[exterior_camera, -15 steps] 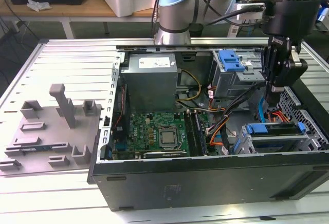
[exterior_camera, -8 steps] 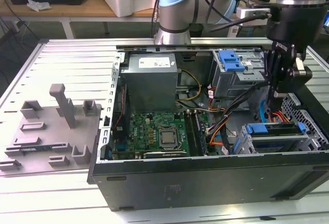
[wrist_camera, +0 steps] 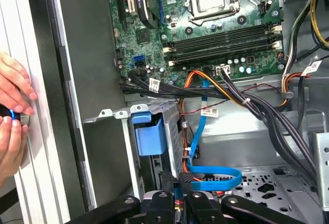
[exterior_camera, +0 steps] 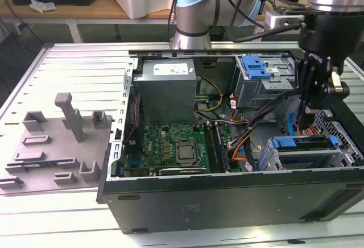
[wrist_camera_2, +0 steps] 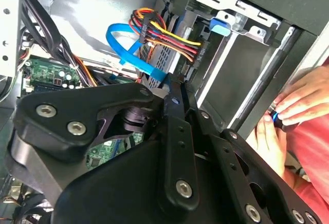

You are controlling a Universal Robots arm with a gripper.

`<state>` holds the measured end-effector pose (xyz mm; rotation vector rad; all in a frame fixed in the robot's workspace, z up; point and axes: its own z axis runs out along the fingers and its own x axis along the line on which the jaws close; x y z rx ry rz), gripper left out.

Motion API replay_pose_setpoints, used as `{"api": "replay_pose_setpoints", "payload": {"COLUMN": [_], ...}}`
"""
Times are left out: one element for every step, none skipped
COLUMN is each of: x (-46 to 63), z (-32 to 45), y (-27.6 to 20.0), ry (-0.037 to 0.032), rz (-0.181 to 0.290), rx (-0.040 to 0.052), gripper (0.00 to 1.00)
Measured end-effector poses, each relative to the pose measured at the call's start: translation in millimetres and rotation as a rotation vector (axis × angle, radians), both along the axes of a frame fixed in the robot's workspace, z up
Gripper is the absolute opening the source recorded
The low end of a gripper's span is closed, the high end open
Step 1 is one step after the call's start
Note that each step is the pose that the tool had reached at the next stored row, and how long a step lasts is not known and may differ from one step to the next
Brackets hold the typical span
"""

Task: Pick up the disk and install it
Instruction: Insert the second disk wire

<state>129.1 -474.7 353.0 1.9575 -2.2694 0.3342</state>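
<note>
The disk sits slotted in the lower drive cage [exterior_camera: 273, 160] at the case's front corner, on the exterior view's right. Its blue carrier [exterior_camera: 300, 141] shows along the cage top, and the carrier's blue tab [wrist_camera: 149, 134] [wrist_camera_2: 220, 26] shows in both wrist views. Red, yellow and black power wires [wrist_camera_2: 167, 34] and a flat blue data cable [wrist_camera: 213, 178] run to the cage's rear. My gripper [exterior_camera: 307, 110] [wrist_camera_2: 178, 88] [wrist_camera: 178, 189] hangs straight down inside the case, fingers nearly closed, tips right at those connectors. The fingers hold something thin, most likely the blue cable's plug.
A person's hands [wrist_camera: 13, 106] [wrist_camera_2: 298, 106] rest outside the case wall, on a small blue-lit object. A grey upper cage with a wide blue latch [exterior_camera: 256, 66], the power supply [exterior_camera: 168, 86], motherboard [exterior_camera: 176, 148] and black cable bundles [wrist_camera: 267, 111] crowd the case. A grey fixture plate [exterior_camera: 57, 145] lies on the exterior view's left.
</note>
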Motion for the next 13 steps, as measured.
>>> {"api": "replay_pose_setpoints", "payload": {"x": [0.0,0.0,0.0,0.0,0.0,0.0,0.0,0.0,0.0,0.0,0.0,0.1,0.2], "z": [0.0,0.0,0.0,0.0,0.0,0.0,0.0,0.0,0.0,0.0,0.0,0.0,0.1], "y": [-1.5,-3.8,-5.5,-7.2,-8.8,-9.9,-10.9,-11.9,-13.4,-14.4,-15.5,-17.2,-18.6], "ry": [0.0002,0.0006,0.0010,0.0013,0.0018,0.0020,0.0023,0.0025,0.0029,0.0032,0.0034,0.0041,0.0047], "rz": [0.001,0.001,0.002,0.004,0.005,0.005,0.006,0.007,0.008,0.009,0.010,0.012,0.013], "rx": [0.0022,0.0063,0.0105,0.0159,0.0202,0.0228,0.0256,0.0283,0.0327,0.0354,0.0386,0.0439,0.0471], "gripper": [0.16,0.16,0.16,0.16,0.16,0.16,0.16,0.16,0.16,0.16,0.16,0.16,0.16]}}
